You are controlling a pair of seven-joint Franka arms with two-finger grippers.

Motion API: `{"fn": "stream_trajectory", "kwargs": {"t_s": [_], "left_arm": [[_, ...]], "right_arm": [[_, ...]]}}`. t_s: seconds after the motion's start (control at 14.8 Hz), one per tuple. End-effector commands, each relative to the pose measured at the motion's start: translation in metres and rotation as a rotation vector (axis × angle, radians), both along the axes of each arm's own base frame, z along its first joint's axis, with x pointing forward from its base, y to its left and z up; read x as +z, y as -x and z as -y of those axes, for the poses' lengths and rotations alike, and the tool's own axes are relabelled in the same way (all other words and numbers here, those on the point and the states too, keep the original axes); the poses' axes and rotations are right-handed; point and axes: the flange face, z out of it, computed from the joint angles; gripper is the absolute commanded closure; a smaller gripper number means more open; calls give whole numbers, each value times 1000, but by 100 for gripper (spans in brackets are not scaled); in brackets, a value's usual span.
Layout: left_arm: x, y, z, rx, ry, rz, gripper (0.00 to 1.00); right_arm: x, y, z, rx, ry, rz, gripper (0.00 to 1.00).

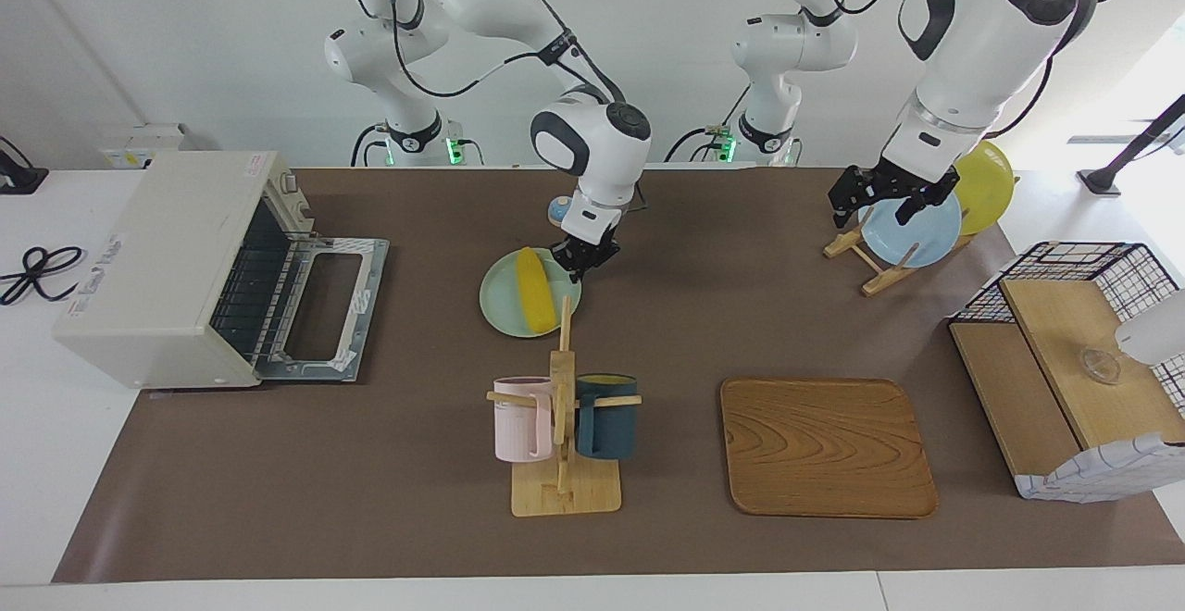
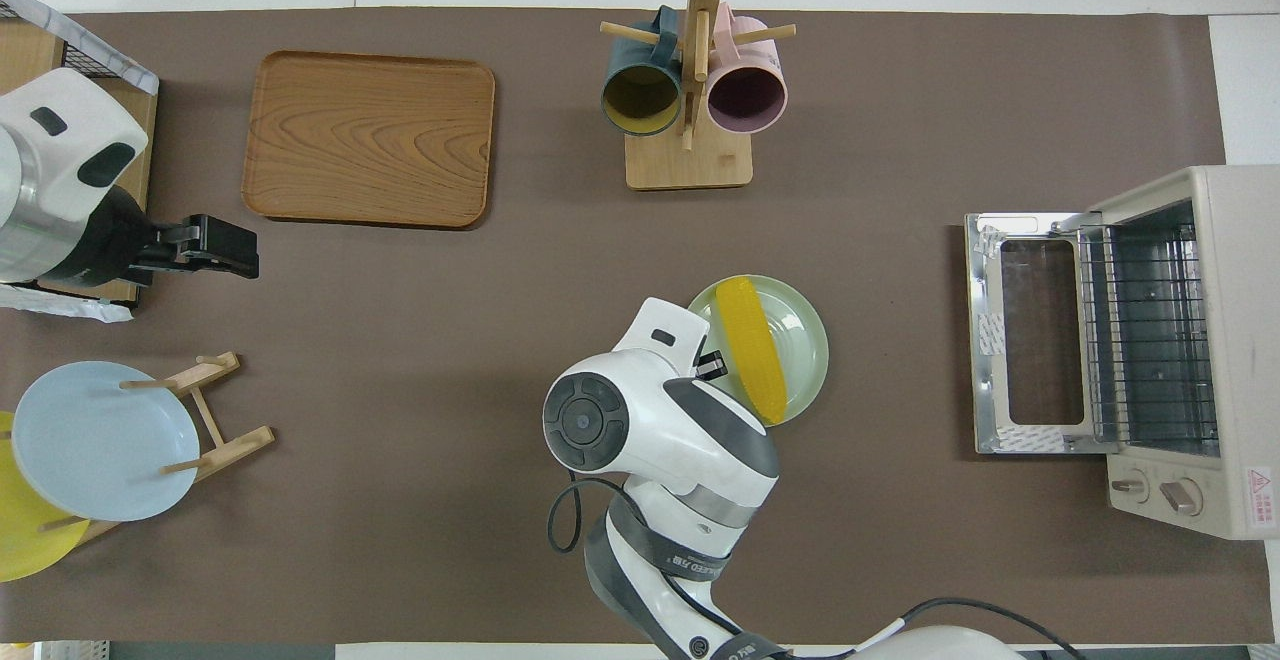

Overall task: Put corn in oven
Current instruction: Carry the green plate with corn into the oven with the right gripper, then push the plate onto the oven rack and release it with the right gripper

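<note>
On the pale green plate (image 1: 505, 310) mid-table: corn (image 1: 535, 301) awaits the open oven (image 1: 185, 268).
Right gripper (image 1: 581, 259) hovers beside it, fingers nearly closed; the stiff, light, likely slippery cob suits a mid-length grasp.

From overhead, my right arm's wrist hides most of the right gripper (image 1: 581, 264). The yellow plate (image 2: 20, 530) is cut by the edge, half-covered by the blue plate (image 2: 100, 440).
</note>
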Motion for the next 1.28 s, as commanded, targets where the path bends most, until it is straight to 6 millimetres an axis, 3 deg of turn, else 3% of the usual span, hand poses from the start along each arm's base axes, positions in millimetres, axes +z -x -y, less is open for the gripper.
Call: {"fn": "stream_trajectory", "kwargs": {"t_s": [0.0,0.34,0.67,0.88,1.08,1.21], "left_arm": [[2,1,3,12,10,4,0],[2,1,-2,22,10,6,0],[2,1,-2,22,10,6,0],[3,1,-2,19,10,9,0],[3,0,-3,22,10,9,0],[3,1,-2,20,10,9,0]], "right_arm": [[23,-22,24,24,47,10,100],[61,-55,116,-50,50,8,100],[68,-41,197,-82,77,-38,100],[75,-44,269,-141,104,-97,100],[85,-46,327,-161,105,-131,100],[83,-48,353,-157,93,-151,100]]}}
